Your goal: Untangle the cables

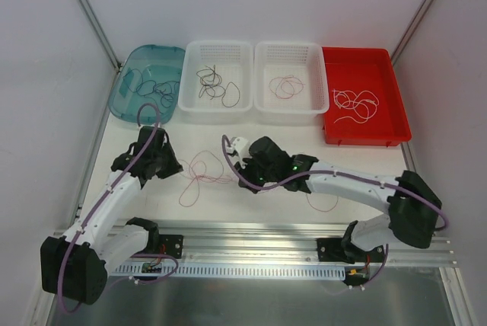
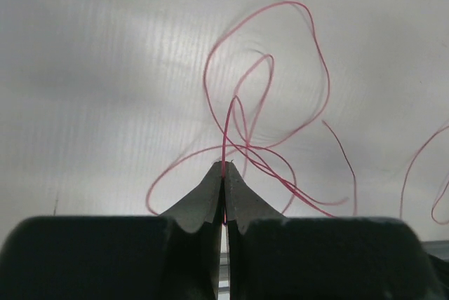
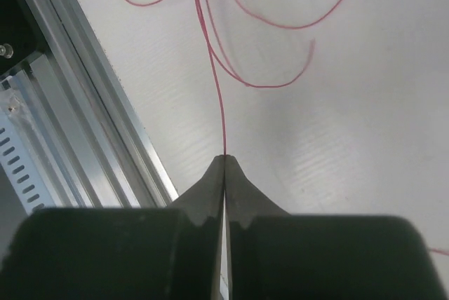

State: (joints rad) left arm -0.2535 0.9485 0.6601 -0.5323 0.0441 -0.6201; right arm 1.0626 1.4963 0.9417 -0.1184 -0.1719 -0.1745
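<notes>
Centre of the matt white tabletop [image 1: 251, 208], between the two arms: loose tangle of hair-thin pink-red wire [image 1: 199, 174], looped and crossing over itself several times.

Left gripper [image 2: 224, 167]: jaws pressed together, clamped on a strand of the pink-red wire [image 2: 266, 104], the strand rising from the tips into the loops lying just beyond.

Right gripper [image 3: 224, 158]: jaws likewise together, pinching a strand of the pink-red wire [image 3: 210, 69], drawn almost straight from the tips toward the curls farther off, beside the ribbed aluminium rail [image 3: 91, 118] at the near table edge.

Not discernible whether both grips on one and the same strand.

Short pink loop [image 1: 323, 204] on the table just beside the right forearm, apart from the tangle.

Far edge, left to right:
- translucent teal plastic bin [image 1: 152, 55] with dark thin wires [image 1: 156, 88]
- first white perforated basket [image 1: 218, 46] with black and brown wires [image 1: 213, 86]
- second white perforated basket [image 1: 291, 46] with pink wires [image 1: 287, 86]
- red plastic tray [image 1: 361, 55] with white wires [image 1: 356, 105]
</notes>
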